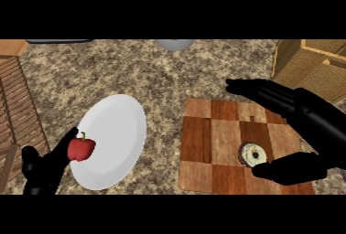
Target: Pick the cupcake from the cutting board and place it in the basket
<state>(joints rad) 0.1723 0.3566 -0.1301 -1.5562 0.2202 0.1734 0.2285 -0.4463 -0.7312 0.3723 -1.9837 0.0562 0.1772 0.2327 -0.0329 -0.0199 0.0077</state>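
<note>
While the cupcake [255, 154] sits on the checkered wooden cutting board [211, 151], toward its near right part, it looks pale and round from above, with a darker wrapper edge on its left. The robot's right hand [297, 119] arches over it with fingers spread: the long fingers stretch up and left above the board's far edge, and the thumb lies low, just beside the cupcake's near right side. Nothing is pinched yet; the cupcake appears free in the gap between thumb and fingers.

To do this step well, the hand should probably lower and centre over the cupcake, closing thumb and fingers on opposite sides of the wrapper rather than pressing on the top, then lift straight up before swinging toward the basket [317, 64], a woven tan container at the far right, just beyond the board.

Left of the board lies a white plate [115, 132] with a small red bell pepper [81, 148] at its near left rim. The left hand [42, 169] rests at the lower left, holding the pepper between its fingers. Everything sits on a speckled brown stone counter [135, 68]. Slatted wood [17, 109] runs along the left edge.
</note>
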